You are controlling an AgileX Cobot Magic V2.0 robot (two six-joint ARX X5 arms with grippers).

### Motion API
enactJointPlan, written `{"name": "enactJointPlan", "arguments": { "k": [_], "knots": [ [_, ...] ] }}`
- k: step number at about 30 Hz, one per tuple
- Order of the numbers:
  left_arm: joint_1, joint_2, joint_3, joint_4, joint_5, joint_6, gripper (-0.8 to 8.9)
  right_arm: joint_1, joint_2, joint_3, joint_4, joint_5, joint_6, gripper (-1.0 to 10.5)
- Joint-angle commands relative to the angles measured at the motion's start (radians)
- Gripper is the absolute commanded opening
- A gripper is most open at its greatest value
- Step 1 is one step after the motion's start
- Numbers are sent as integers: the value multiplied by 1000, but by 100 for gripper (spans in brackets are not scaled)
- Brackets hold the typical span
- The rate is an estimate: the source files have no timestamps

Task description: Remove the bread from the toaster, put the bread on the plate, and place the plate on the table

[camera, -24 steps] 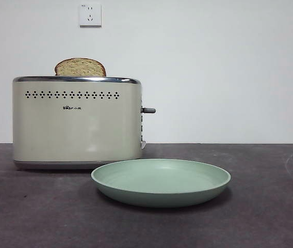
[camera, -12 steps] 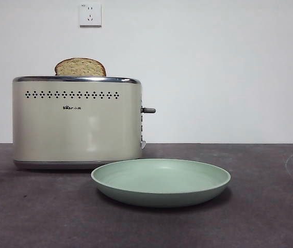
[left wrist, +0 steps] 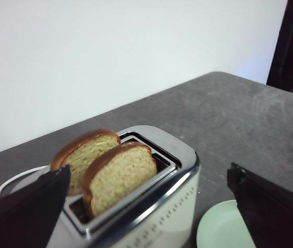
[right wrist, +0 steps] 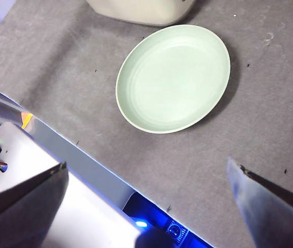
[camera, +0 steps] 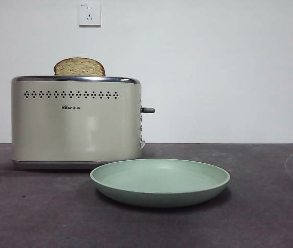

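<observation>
**Bread in the slots, plate on the counter, both grippers released**

Atop the toaster (camera: 76, 123) we see a rounded crown of bread (camera: 79, 67) poking up past the chrome rim, its face light tan and speckled, its crust dark brown. From our left wrist view the toaster shows two slices standing upright in its two slots, side by side, each with a pale porous face and a brown crust curving over the top; the nearer slice (left wrist: 119, 177) sits a little lower than the one behind it. The toaster itself is boxy and cream, with a row of small dark holes under the rim, a small logo below them and a grey lever (camera: 148, 110) on its side.

Just in front of the toaster, toward its lever end, the plate (camera: 160, 183) rests flat on the counter (camera: 260, 206). It is round, shallow, pale mint green, with a raised rim, and nothing lies in it.

Our left gripper (left wrist: 146, 206) hangs off to the side of the toaster, jaws spread wide and holding nothing. Our right gripper (right wrist: 146, 181) hovers well above the counter near the plate, away from the toaster, jaws likewise spread and bare.
</observation>
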Motion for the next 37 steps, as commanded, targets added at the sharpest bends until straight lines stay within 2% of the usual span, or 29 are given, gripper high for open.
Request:
{"name": "enactJointPlan", "arguments": {
  "k": [1, 11, 16, 23, 31, 33, 37],
  "knots": [
    [-21, 110, 44, 43, 0, 43, 574, 3, -1, 2, 4, 1, 0, 567],
    [-95, 414, 188, 79, -63, 135, 569, 3, -1, 2, 4, 2, 0, 567],
    [-125, 488, 195, 97, -117, 173, 565, 3, -2, 2, 4, 2, 1, 567],
    [-144, 545, 195, 99, -171, 177, 545, 3, -2, 2, 3, 2, 5, 567],
    [-158, 554, 195, 95, -190, 175, 46, 3, -1, 2, 3, 2, 7, 567],
    [-159, 554, 195, 94, -190, 173, -13, 3, -2, 2, 3, 2, 8, 566],
    [-160, 553, 195, 100, -190, 171, -8, 3, -1, 2, 3, 2, 8, 566]
  ]
}}
